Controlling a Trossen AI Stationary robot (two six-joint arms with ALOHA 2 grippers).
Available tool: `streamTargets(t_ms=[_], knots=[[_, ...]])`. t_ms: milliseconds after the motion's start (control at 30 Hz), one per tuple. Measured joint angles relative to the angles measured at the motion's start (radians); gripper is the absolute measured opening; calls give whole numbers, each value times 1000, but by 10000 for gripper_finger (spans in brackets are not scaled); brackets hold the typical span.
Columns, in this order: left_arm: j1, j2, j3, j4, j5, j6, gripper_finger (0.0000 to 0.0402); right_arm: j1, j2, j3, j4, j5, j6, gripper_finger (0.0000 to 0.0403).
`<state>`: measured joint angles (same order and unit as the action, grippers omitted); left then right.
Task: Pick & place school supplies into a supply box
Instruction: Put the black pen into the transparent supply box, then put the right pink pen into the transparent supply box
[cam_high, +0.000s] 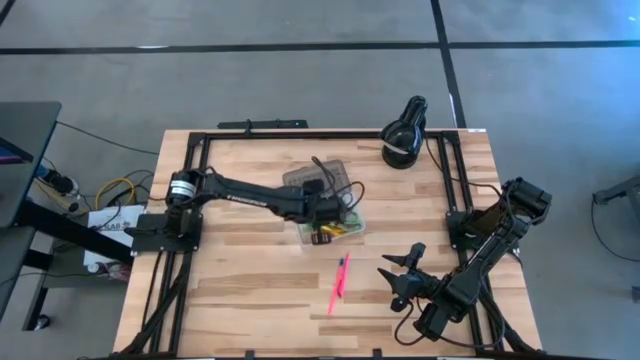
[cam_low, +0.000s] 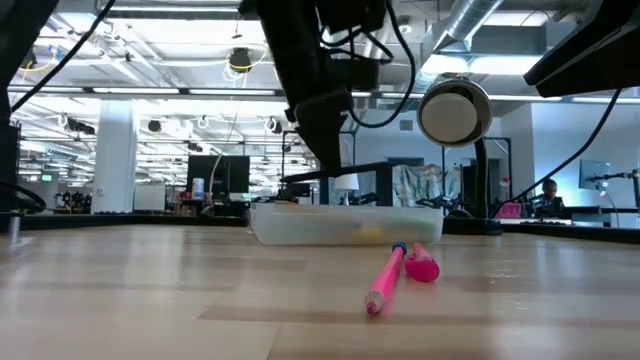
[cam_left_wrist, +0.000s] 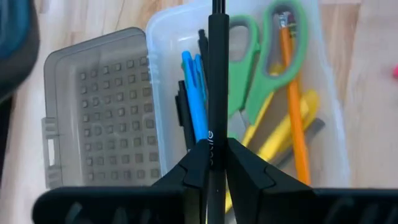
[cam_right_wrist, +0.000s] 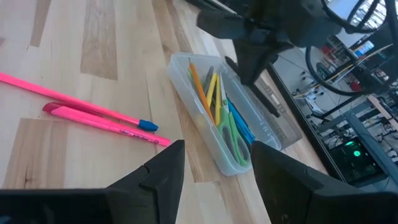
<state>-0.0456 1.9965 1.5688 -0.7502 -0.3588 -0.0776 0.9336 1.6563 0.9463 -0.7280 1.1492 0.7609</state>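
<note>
We pinch a black pen (cam_left_wrist: 217, 74) in our left gripper (cam_left_wrist: 216, 163) over the clear supply box (cam_left_wrist: 329, 134). Our right gripper (cam_right_wrist: 214, 163) waits partly open, near two pink pens (cam_high: 339, 282) on the table (cam_high: 240, 290).

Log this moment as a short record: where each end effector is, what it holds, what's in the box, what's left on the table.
left end effector: over the supply box, shut on a black pen
right end effector: open, empty, waiting near the table's right front
box lid: open, lying flat beside the tray
in box: green scissors, blue pens, orange pencil, yellow items
still on table: pink pencil, pink pen, side by side
also on table: black lamp
</note>
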Motion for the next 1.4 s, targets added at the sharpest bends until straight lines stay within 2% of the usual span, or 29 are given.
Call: streamTargets(t_ms=[233,500,633,767,900,1100,1267,1400], knots=[[35,0,0,1,40,58,47,0,0,0,0,0,0,177],[35,1,0,5,-23,71,122,0,0,0,6,0,0,177],[20,-6,0,-33,-20,54,145,-14,0,0,31,-27,-10,177],[-53,-43,-1,-93,-21,16,152,-78,0,-1,84,-144,-105,177],[-166,-63,-1,-135,-52,-38,153,-164,0,-1,251,-317,-336,177],[-366,-67,-11,-206,-211,-156,153,-265,0,-1,462,-623,-675,177],[-503,-67,-74,-235,-388,-340,153,-330,0,-1,487,-771,-793,167],[-590,-67,-142,-231,-480,-496,153,-377,0,-1,511,-862,-864,154]])
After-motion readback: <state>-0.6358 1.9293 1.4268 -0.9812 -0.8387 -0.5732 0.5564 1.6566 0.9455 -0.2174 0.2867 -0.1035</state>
